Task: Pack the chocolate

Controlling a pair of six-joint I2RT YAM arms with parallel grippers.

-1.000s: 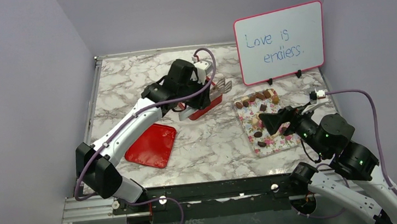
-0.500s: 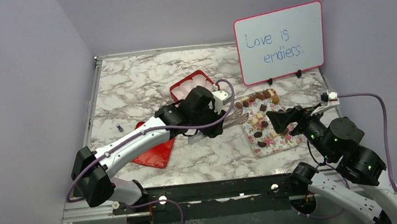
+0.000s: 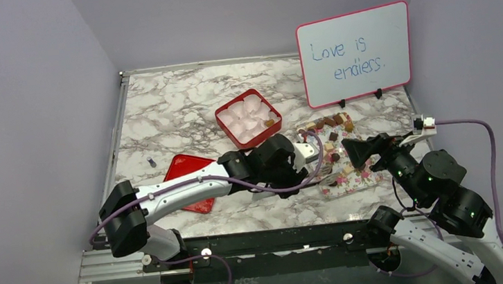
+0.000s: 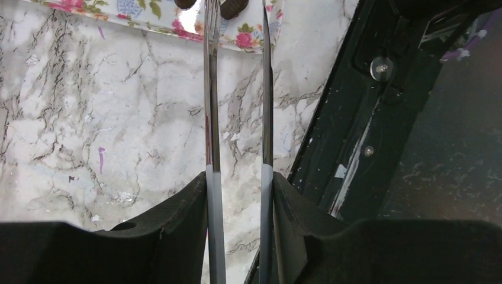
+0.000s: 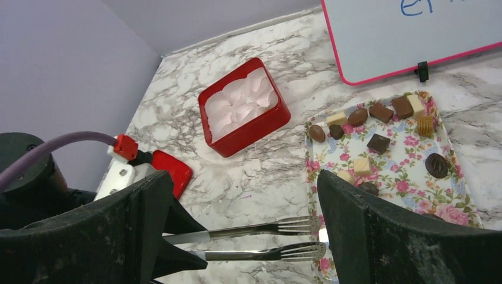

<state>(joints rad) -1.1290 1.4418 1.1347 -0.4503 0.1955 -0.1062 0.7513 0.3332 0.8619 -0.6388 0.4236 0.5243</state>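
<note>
Chocolate pieces (image 3: pixel 333 136), dark, light brown and cream, lie on a floral tray (image 3: pixel 347 183) at the right; they also show in the right wrist view (image 5: pixel 379 143). My left gripper (image 3: pixel 306 159) (image 4: pixel 238 183) is shut on metal tongs (image 4: pixel 211 89) (image 5: pixel 254 229). The tong arms stand apart, their tips at the tray's near-left edge (image 4: pixel 148 15) beside two dark pieces. My right gripper (image 3: pixel 350 152) (image 5: pixel 244 177) is open and empty, above the tray (image 5: pixel 402 171). A red box (image 3: pixel 228 132) (image 5: pixel 254 133) holds white paper cups (image 3: pixel 246 114) and one small brown piece (image 3: pixel 269 122).
A red lid (image 3: pixel 185 173) (image 5: pixel 171 168) lies flat beneath my left arm. A whiteboard (image 3: pixel 355 52) stands behind the tray. A tiny dark object (image 3: pixel 151 161) lies near the left edge. The black front rail (image 4: pixel 379 118) is on the near side of the tongs.
My left arm has swung from over the red box, forward and right, to the tray's edge with the tongs. The box is now uncovered. My right gripper has shifted slightly right.
</note>
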